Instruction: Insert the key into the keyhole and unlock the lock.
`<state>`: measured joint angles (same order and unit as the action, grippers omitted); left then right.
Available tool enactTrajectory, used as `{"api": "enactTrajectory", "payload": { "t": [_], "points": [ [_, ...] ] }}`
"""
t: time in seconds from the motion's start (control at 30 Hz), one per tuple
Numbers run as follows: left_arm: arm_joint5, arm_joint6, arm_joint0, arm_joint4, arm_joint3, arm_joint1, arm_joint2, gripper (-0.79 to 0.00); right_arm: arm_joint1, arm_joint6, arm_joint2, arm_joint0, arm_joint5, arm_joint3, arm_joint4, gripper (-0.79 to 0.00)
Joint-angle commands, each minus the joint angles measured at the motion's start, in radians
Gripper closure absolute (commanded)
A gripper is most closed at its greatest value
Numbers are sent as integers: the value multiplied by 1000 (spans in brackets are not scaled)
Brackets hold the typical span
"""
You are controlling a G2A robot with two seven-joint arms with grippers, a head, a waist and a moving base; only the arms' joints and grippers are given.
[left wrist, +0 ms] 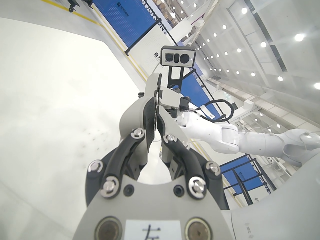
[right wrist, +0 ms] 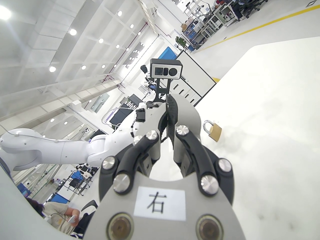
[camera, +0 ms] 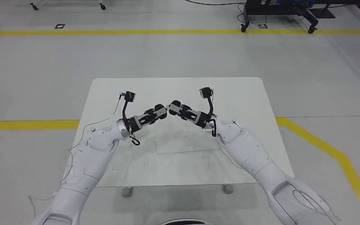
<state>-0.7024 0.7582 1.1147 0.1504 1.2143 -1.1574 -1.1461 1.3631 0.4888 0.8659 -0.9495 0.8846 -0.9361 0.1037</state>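
Note:
My left gripper and right gripper meet tip to tip above the middle of the white table. In the left wrist view the left gripper has its black pads pressed together, and a thin silvery piece, apparently the key, is pinched at their tips. The right gripper's body stands just beyond it. In the right wrist view the right gripper is shut, with nothing visible between its pads. A brass padlock with a silver shackle lies flat on the table beside it, held by neither gripper.
The table has bare room on all sides of the grippers. Yellow floor lines and wheeled frames are beyond the table's far edge.

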Motion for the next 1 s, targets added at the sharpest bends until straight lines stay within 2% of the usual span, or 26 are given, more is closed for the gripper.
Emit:
{"api": "enactTrajectory", "payload": {
  "t": [0.0, 0.27, 0.47, 0.53, 0.63, 0.97],
  "points": [
    [-2, -4, 1, -3, 1, 1, -4, 0, -2, 34, -1, 3, 8, 1, 5, 0],
    [0, -11, 8, -7, 10, 5, -11, 0, -12, 127, -1, 5, 8, -8, -15, 0],
    [-3, -18, 11, -25, 16, 7, -12, 0, -17, 189, 0, 3, -3, -14, 35, 0],
    [-4, -25, 14, -39, 20, 8, -12, 0, -18, 198, 3, 3, -6, -12, 54, -120],
    [-6, -44, 18, -68, 27, 9, -15, 0, -19, 208, 7, 5, -10, -7, 74, -185],
    [3, -95, 34, -134, 62, 11, -13, 0, -15, 209, 2, 11, -31, 1, 78, -139]
  ]
}}
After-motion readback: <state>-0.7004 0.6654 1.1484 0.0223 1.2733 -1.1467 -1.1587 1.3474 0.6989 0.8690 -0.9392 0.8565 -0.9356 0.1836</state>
